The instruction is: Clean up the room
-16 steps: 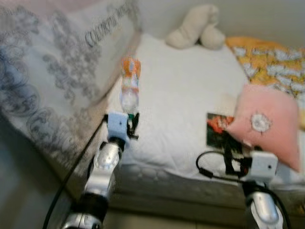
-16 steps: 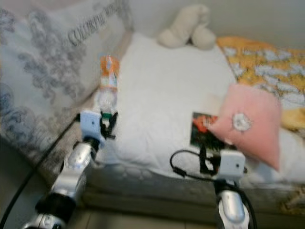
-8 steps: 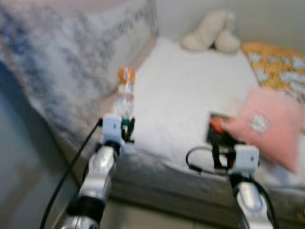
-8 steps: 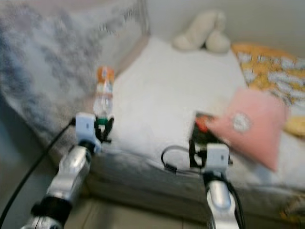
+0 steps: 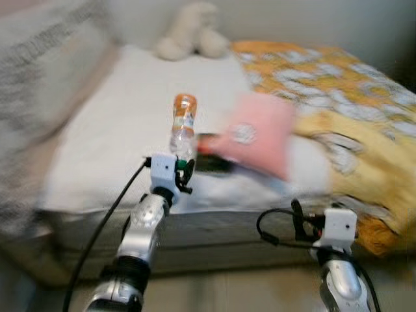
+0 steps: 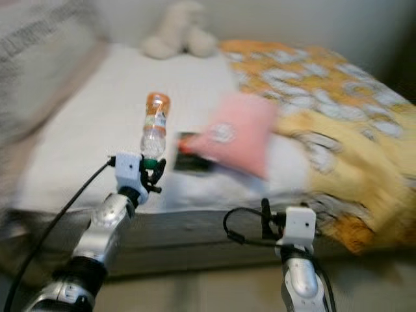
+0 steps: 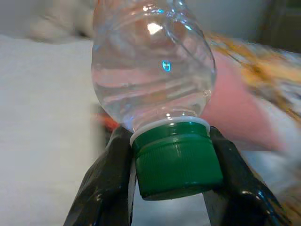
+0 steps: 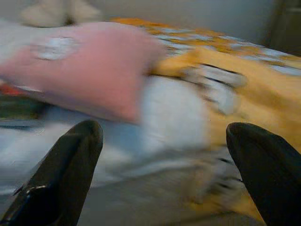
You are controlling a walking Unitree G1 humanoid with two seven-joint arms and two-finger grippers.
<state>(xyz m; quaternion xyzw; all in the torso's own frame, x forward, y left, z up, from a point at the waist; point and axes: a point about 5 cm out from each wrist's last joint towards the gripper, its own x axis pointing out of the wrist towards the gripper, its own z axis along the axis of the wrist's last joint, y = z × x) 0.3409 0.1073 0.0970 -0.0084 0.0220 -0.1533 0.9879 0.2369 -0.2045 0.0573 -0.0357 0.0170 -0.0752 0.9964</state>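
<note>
Currently the left gripper [image 7: 171, 188] is clamped on the green ribbed screw cap [image 7: 176, 157] of a clear plastic bottle with an orange label [image 5: 184, 127], holding it cap-down so the body stands above the fingers, raised over the front edge of the white quilted mattress [image 5: 123, 123]. The right gripper [image 8: 164, 165] has its fingers spread wide and empty, low in front of the bed edge.

Procedure, as judged from the scene: carry the bottle to a disposal or storage point.
- Maintain grip pressure on the cap. The cap is rigid and ribbed, so it gives the pads purchase; the thin clear wall above it would likely buckle if gripped instead.
- Keep the bottle near vertical. The weight sits above the grip, so a sharp turn may lever it out of the fingers.
- Move slowly; both eye views are blurred, which makes position checks unreliable.

Materials and shapes:
- Bottle: transparent, rounded shoulder, glossy with highlights; it looks nearly empty, though this cannot be confirmed.
- Pink square cushion with a pale round emblem [image 5: 257, 133]: soft, lying tilted on the mattress, partly over a flat dark printed packet [image 5: 209, 161].
- Yellow-orange quilt with white patterning [image 5: 338, 97]: soft, draped over the bed's right side.
- Cream plush toy [image 5: 188, 31]: rounded, at the far end of the mattress.
- Black cables loop from both wrists.
</note>
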